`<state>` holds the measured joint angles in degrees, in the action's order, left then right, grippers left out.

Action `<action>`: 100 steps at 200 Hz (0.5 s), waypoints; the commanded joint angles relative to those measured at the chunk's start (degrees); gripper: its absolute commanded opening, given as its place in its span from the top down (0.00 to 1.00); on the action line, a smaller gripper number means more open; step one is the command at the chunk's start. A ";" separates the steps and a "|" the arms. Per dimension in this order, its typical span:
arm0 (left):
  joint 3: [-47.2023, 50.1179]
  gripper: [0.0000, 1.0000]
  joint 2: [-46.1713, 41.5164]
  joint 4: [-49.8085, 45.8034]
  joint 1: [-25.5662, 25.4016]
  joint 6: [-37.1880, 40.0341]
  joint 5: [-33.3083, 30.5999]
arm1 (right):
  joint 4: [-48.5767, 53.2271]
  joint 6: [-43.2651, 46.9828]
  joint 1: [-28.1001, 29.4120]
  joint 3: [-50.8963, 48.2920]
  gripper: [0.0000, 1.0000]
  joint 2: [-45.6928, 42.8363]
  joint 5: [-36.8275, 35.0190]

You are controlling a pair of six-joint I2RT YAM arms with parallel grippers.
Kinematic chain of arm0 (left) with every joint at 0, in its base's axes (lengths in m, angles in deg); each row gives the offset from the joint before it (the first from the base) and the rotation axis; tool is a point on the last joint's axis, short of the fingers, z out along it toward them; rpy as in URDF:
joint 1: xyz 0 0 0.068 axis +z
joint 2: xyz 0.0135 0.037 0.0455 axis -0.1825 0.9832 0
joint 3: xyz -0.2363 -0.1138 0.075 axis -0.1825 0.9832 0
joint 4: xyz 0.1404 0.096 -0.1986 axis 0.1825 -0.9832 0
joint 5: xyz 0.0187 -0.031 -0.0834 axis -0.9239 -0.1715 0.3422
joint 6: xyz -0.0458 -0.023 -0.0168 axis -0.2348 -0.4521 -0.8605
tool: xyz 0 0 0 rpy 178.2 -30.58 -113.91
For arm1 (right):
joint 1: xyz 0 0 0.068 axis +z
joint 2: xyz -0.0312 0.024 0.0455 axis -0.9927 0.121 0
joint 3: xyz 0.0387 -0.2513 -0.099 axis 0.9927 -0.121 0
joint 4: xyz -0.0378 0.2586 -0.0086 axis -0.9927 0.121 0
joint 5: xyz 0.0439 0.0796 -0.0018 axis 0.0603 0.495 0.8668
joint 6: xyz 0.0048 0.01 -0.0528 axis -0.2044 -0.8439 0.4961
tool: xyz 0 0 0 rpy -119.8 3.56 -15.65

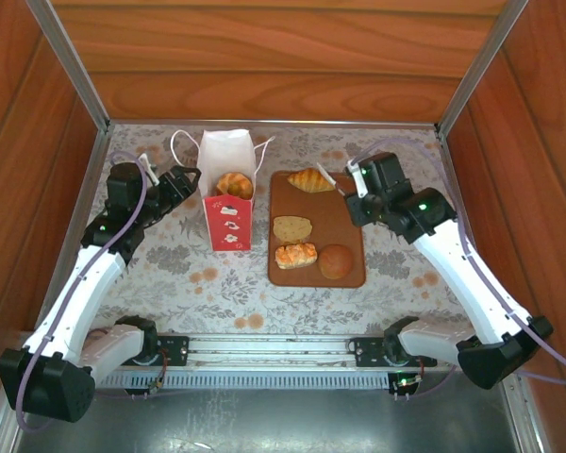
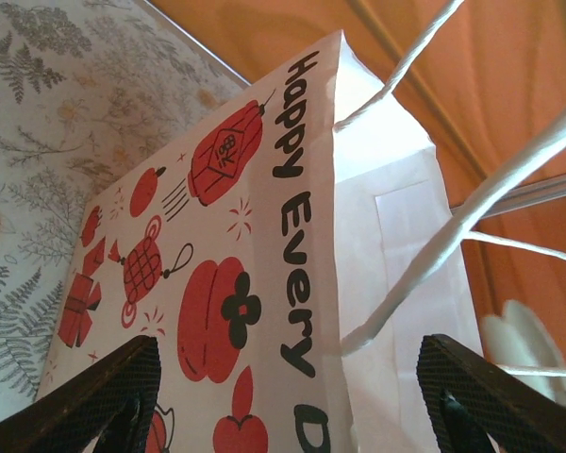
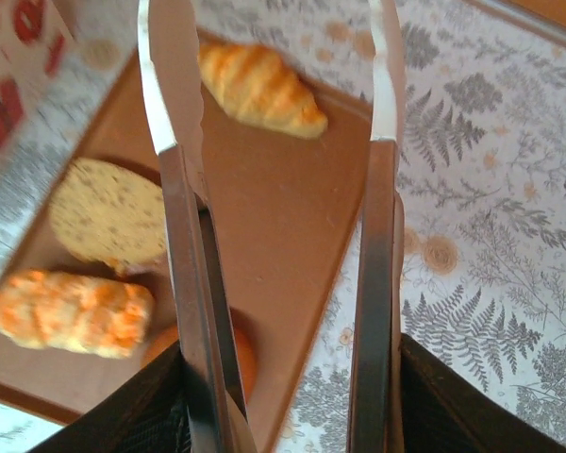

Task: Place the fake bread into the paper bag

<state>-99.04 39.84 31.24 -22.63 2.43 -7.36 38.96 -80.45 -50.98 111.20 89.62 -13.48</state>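
At the tray's (image 1: 345,225) far edge, the right end effector (image 3: 292,415), clamped on tongs (image 3: 184,189), should straddle the croissant (image 3: 259,87) squarely, then squeeze gently. The left end effector (image 2: 288,396) stands apart at the paper bag (image 2: 226,283).

White arms (image 1: 90,274), black joints (image 1: 47,382), lilac cables (image 1: 145,189)

Warm wooden walls (image 1: 264,57) close me in on three sides, framed by aluminium posts (image 1: 71,61); my tabletop (image 1: 198,274) is pale fern print, evenly lit.
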 commanded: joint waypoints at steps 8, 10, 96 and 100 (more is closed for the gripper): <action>0.92 0.22 -2.16 -0.05 -0.01 1.05 -1.43 | -12.21 9.05 -0.85 -6.26 0.45 -0.41 -1.49; 0.96 0.22 -2.23 -0.07 -0.01 1.12 -1.50 | -12.66 9.50 -0.80 -6.66 0.46 -0.26 -1.54; 2.65 0.17 -4.03 -0.16 0.08 2.63 -1.44 | -20.28 23.46 -0.86 -7.83 0.43 13.52 -8.95; 2.73 0.17 -4.00 -0.14 0.10 2.61 -1.49 | -20.42 23.86 -0.82 -7.46 0.43 14.27 -9.16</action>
<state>-96.97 36.52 31.10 -22.61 3.94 -8.44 22.48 -61.72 -51.33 101.38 100.79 -19.51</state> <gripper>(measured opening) 0.827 0.570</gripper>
